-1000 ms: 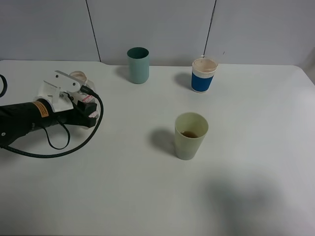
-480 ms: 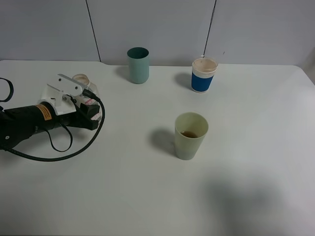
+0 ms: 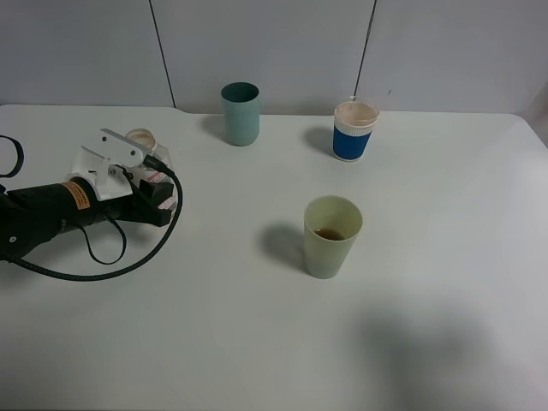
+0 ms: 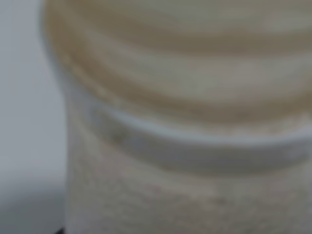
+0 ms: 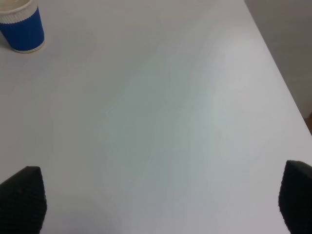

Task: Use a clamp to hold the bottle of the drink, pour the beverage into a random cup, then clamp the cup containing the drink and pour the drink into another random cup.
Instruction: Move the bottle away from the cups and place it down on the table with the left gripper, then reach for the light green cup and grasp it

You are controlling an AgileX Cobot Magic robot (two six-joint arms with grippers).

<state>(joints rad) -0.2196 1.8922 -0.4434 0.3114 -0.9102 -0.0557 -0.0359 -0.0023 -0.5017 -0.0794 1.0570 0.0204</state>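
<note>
- The white table (image 3: 428,325) is sitting before grey panelled walls (image 3: 282,43).
- The left gripper (image 3: 158,182) is clenching the bottle (image 3: 141,137) — at the table's left.
- The right gripper (image 5: 156,200) is hanging released.
- The green tumbler (image 3: 332,248) is standing mid-table — beverage (image 3: 329,233) inside.

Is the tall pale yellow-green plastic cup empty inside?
No, a little thin brown liquid sits at the bottom of the pale yellow-green plastic cup.

The left pincer (image 3: 151,169) hides most of the bottle (image 3: 139,135), a blur in the wrist view; the blue cup (image 5: 20,29) is cropped.
</note>
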